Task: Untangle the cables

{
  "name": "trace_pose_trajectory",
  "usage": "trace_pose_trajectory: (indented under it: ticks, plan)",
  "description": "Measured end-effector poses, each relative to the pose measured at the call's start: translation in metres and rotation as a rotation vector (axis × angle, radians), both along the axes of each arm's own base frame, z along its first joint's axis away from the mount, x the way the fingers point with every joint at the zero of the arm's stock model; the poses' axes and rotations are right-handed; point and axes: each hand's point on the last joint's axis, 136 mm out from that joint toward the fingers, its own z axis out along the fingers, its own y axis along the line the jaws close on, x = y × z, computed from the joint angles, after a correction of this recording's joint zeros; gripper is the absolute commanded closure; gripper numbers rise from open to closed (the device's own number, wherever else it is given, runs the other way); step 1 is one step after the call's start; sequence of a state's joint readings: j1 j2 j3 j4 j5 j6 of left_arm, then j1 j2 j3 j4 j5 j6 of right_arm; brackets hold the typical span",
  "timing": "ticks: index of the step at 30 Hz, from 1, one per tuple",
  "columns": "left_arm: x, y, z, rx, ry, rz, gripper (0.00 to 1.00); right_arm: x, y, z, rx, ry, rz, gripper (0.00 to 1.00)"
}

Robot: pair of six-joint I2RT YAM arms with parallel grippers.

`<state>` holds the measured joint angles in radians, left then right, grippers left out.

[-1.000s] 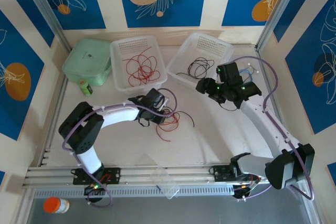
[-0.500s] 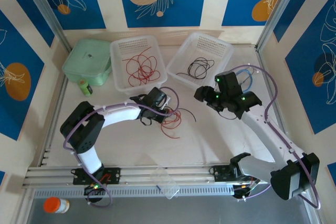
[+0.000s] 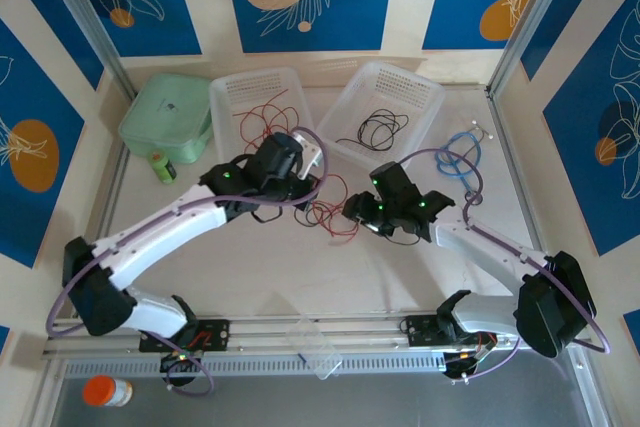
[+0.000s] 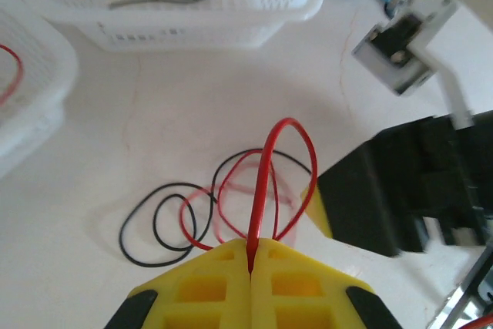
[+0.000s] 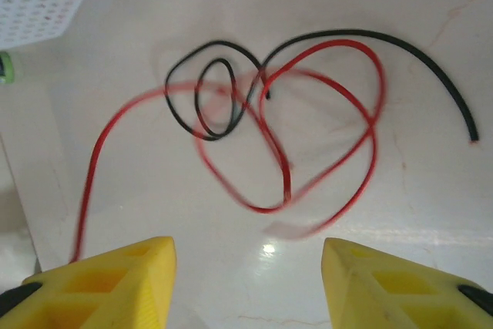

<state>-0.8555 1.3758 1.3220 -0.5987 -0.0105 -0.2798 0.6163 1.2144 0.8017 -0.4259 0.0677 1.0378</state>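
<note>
Bare table (image 3: 330, 282) lies open from the cables (image 3: 326, 215) to the near rail, between the two arms. Behind the tangle the left basket (image 3: 258, 77) and right basket (image 3: 347, 98) wall off the far side, with a narrow gap between them. The left gripper (image 4: 252, 250) and right gripper (image 5: 246, 256) crowd the tangle from either side, near each other; a red strand (image 4: 266, 167) pinched in the left one rises across that space. A blue cable (image 3: 460, 152) lies well to the right, a box (image 3: 165, 117) and bottle (image 3: 163, 167) far left
</note>
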Motion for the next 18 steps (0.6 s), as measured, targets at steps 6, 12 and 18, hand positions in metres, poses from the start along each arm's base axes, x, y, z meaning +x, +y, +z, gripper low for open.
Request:
trace_pose_trajectory:
  ticks: [6, 12, 18]
  plan:
    - [-0.008, 0.028, 0.035, 0.023, -0.042, 0.052, 1.00, 0.014, -0.012, 0.014, 0.038, -0.040, -0.053, 0.51]
    - [-0.011, 0.037, 0.053, 0.026, -0.062, 0.071, 1.00, 0.013, -0.015, 0.020, 0.084, -0.060, -0.065, 0.52]
    - [-0.013, 0.042, 0.087, -0.019, -0.116, 0.071, 1.00, 0.015, 0.015, -0.014, 0.137, 0.057, -0.047, 0.49]
